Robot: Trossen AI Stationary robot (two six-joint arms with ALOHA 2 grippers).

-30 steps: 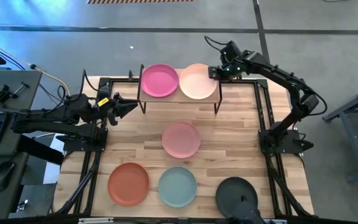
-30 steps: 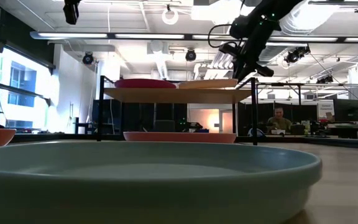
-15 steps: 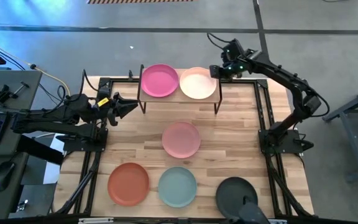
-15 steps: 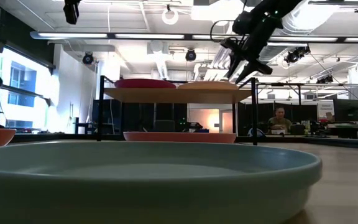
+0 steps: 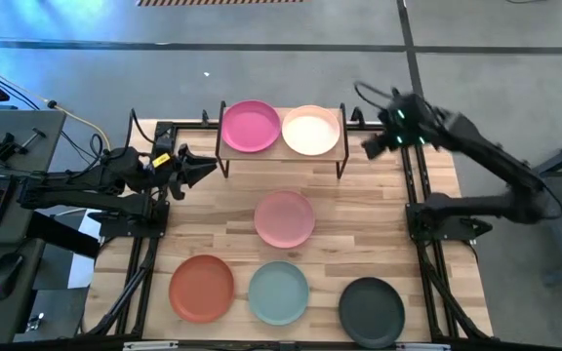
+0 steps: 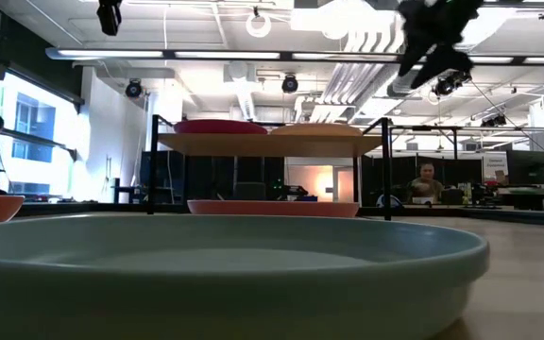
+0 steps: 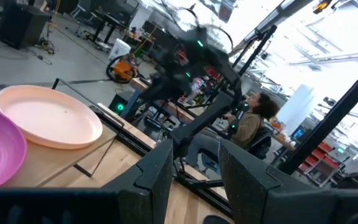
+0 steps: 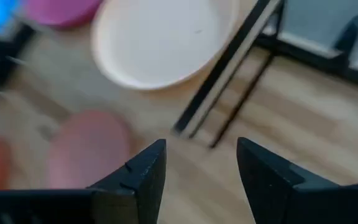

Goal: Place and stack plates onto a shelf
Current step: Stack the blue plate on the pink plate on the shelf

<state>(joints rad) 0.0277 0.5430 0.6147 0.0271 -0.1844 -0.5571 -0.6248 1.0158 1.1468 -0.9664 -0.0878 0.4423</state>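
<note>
Six plates are in view: two sit side by side on the shelf at the table's far edge, the magenta plate and the cream plate. Four lie on the table: the light pink plate at its middle and the orange plate, teal plate and black plate along the near edge. The right gripper hangs open and empty near the shelf's right end, and the left gripper waits at the table's left edge, fingers apart, holding nothing.
</note>
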